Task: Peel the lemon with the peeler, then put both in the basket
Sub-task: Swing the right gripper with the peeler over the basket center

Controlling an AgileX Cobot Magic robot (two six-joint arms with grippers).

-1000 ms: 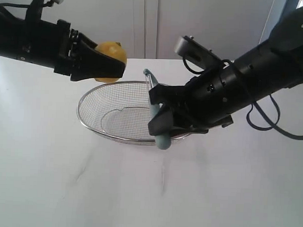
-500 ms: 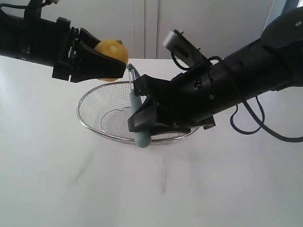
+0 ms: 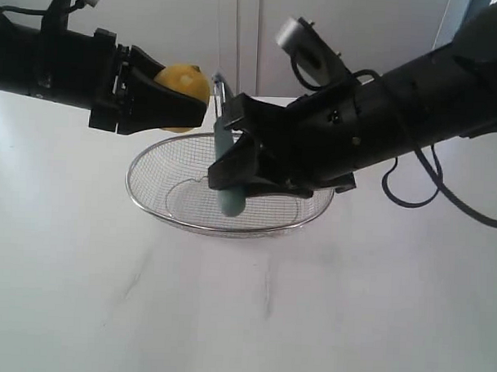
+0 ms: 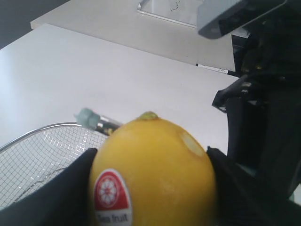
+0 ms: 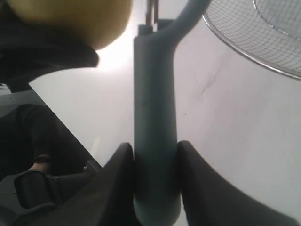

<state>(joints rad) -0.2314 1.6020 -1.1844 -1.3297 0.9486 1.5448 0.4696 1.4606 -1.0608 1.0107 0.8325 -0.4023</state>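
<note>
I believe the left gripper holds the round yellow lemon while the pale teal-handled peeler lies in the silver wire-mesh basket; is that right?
Not quite: the right gripper clamps the peeler by its handle, as the right wrist view shows. The left gripper does hold the lemon.

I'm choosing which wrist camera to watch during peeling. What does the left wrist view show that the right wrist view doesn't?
Only the left wrist view: the lemon's red sticker, and the left fingers clamped on either side of the fruit. Only the right wrist view: the peeler's handle gripped between the right fingers. Both: the lemon, part of the peeler and part of the basket, though the right wrist view shows only a blurred edge of the lemon.
</note>
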